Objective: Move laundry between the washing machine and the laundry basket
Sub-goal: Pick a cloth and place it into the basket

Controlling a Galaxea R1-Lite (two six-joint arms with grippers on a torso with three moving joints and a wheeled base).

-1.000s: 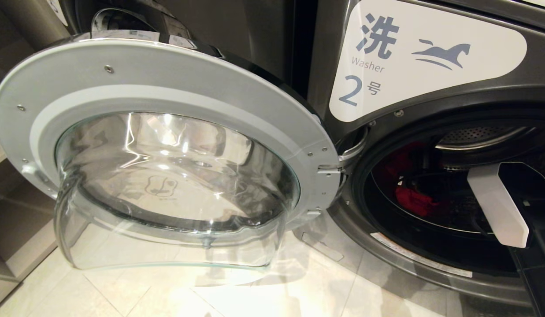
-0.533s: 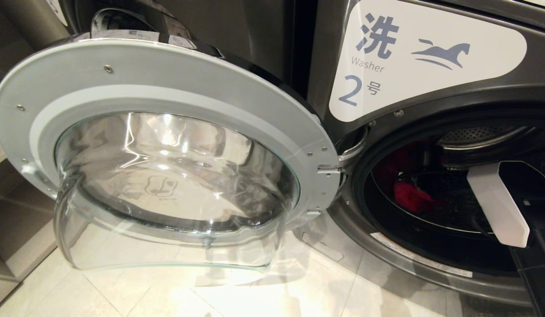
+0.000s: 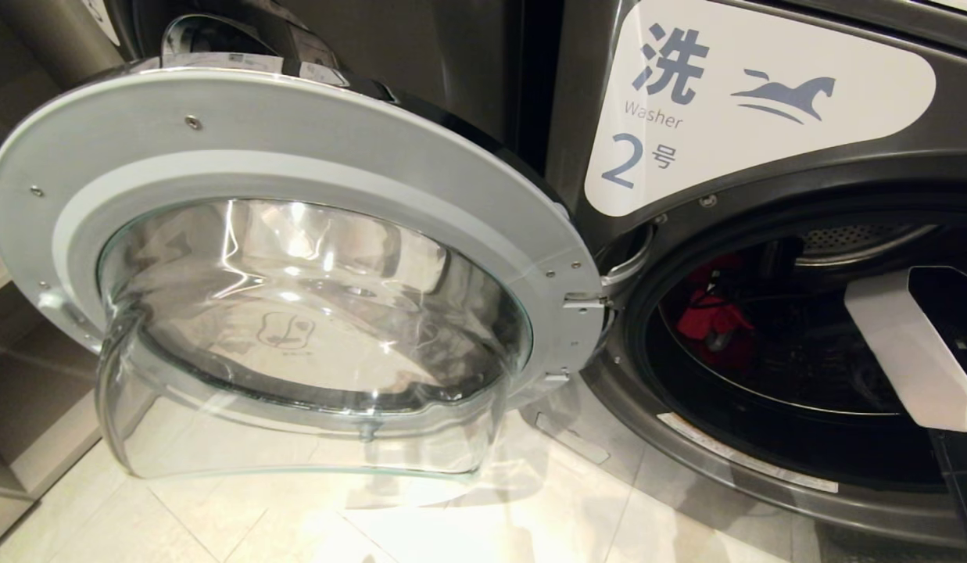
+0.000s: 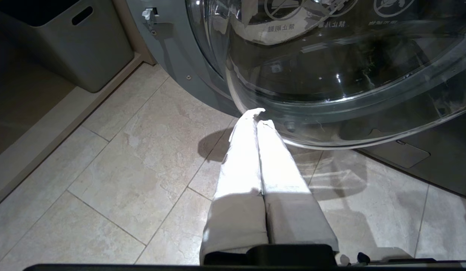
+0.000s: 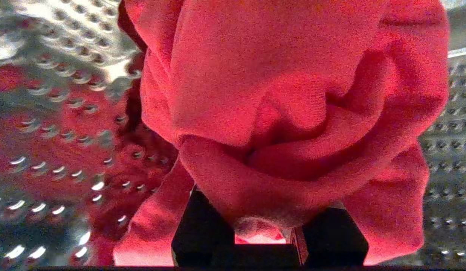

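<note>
The right arm [image 3: 913,352] reaches into the washing machine [image 3: 764,469] drum, its gripper [image 5: 268,226] clamped on a red cloth [image 5: 293,113] bunched over the fingers; since a second ago the cloth has lifted from the drum floor; the left gripper [image 4: 257,116] hangs closed above the floor tiles [image 4: 123,169] beside the glass door [image 3: 295,313].

Warm overhead light. Strong glare on the floor tiles [image 3: 452,524] at lower centre of the head view and streaked reflections across the door glass [image 3: 311,313]. Drum interior [image 3: 804,344] dim. Left wrist view: hard shadows on tiles. Right wrist view: red cloth [image 5: 285,113] soft, drum holes blurred.
</note>
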